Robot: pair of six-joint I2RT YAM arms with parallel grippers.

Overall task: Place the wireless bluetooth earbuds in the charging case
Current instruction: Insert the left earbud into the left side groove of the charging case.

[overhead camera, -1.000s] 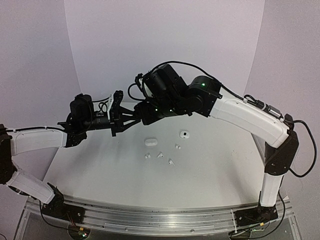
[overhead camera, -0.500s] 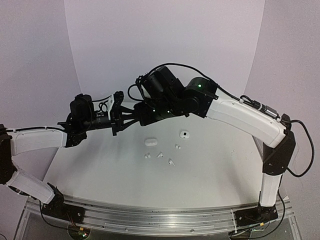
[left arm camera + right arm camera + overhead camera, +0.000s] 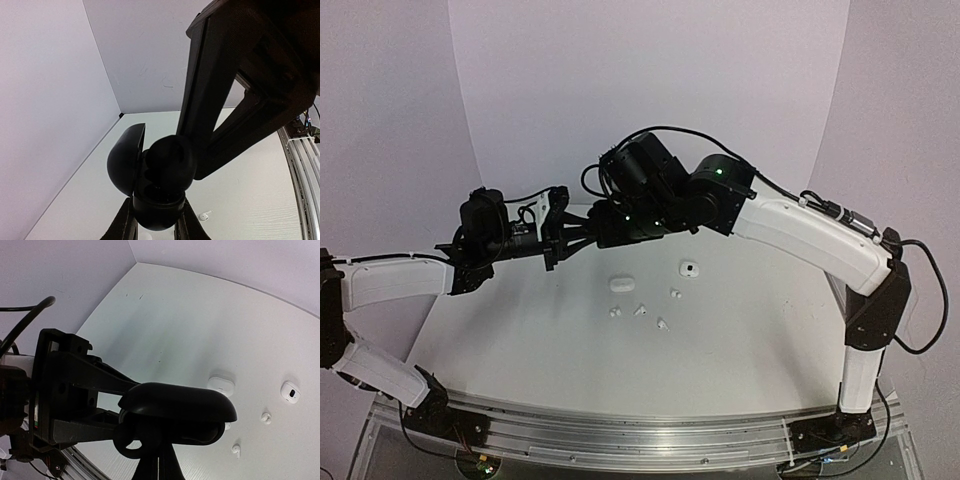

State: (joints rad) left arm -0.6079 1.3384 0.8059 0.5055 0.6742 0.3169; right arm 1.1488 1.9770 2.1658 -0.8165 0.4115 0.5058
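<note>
Left gripper (image 3: 155,222): clamped on black case (image 3: 155,200), held aloft near middle of table (image 3: 520,340), lid (image 3: 125,160) swung open. Right gripper (image 3: 160,462): pinched fully together, tip on a dark rounded bud (image 3: 170,157) at case mouth; gripped or merely pressed, cannot tell. Also white buds (image 3: 641,310), loose at table centre. Handling advice: press gently, straight down the socket, case kept steady; confirm seating before lifting off.

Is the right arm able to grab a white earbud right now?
Probably not yet: the right gripper is shut, up at the black case the left gripper holds. The white earbuds lie unobstructed.
</note>
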